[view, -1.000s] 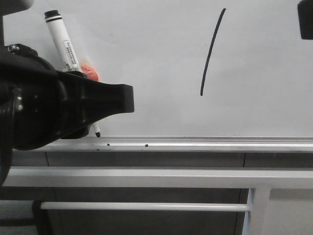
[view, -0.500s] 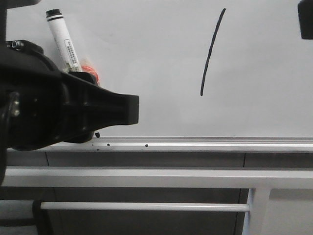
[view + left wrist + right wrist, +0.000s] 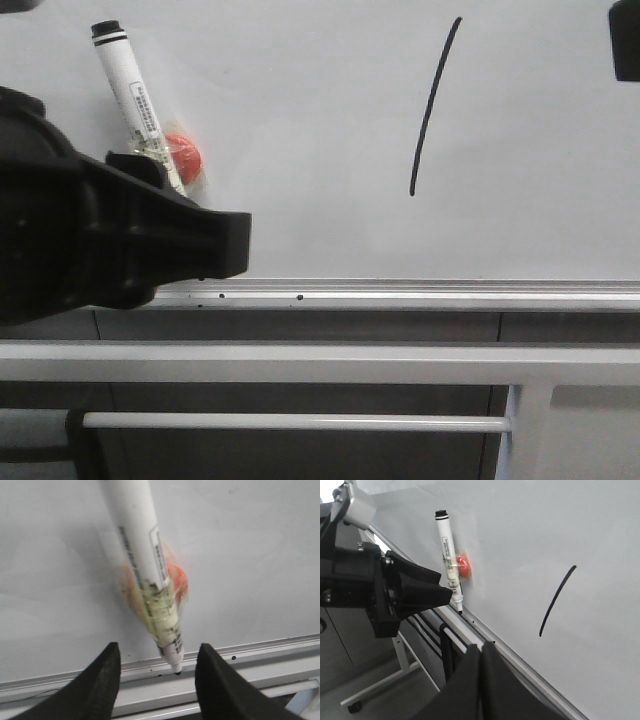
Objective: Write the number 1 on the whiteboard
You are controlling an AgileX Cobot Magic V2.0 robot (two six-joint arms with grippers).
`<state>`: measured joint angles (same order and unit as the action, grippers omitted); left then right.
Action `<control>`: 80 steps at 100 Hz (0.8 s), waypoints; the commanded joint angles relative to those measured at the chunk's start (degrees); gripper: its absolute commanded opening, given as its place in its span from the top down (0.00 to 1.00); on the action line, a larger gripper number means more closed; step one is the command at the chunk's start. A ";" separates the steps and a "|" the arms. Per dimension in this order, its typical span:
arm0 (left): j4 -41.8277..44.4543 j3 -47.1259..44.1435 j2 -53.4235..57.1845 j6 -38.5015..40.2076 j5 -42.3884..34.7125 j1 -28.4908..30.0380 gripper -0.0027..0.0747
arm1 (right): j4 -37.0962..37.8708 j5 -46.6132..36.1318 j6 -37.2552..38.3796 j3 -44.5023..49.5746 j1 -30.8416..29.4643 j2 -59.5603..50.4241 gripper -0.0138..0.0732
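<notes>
The left end effector (image 3: 156, 667) is seen with its two black fingers (image 3: 102, 680) spread apart, nothing being held between them. The marker (image 3: 145, 575) stands just beyond the gap between the fingers, apart from both; its black tip is down on the silver rail (image 3: 260, 652) of the whiteboard (image 3: 250, 555), and its body leans against the board. A red ball (image 3: 177, 582) is taped to the marker's lower half with clear tape.

In the front view the left end effector (image 3: 215, 245) is shown in front of the marker's lower end, hiding the tip, while the marker (image 3: 130, 95) rises above it, tilted, with its black-ringed end uppermost and the ball (image 3: 183, 153) beside it. The 1 (image 3: 434, 105), a thin, slightly curved, slanted black stroke, is drawn on the whiteboard (image 3: 300, 120) well to the right of the left end effector and higher than it.

The right end effector (image 3: 480, 680) is seen with its fingers pressed together, nothing being gripped. The 1 (image 3: 557, 601) lies on the whiteboard (image 3: 530, 535) ahead of it and a little to its right; the marker (image 3: 449, 562) and the left end effector (image 3: 432, 596) lie ahead to its left.
</notes>
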<state>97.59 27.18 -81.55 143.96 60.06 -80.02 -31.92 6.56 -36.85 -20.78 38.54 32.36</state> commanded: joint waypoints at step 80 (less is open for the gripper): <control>-11.25 -0.88 31.88 -39.56 11.43 -8.18 0.99 | -15.20 -20.06 -0.12 14.30 -0.01 -17.99 0.91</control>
<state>82.36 25.26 -53.00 110.47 67.14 -87.75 -44.51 -4.78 -36.75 -7.46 38.54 16.18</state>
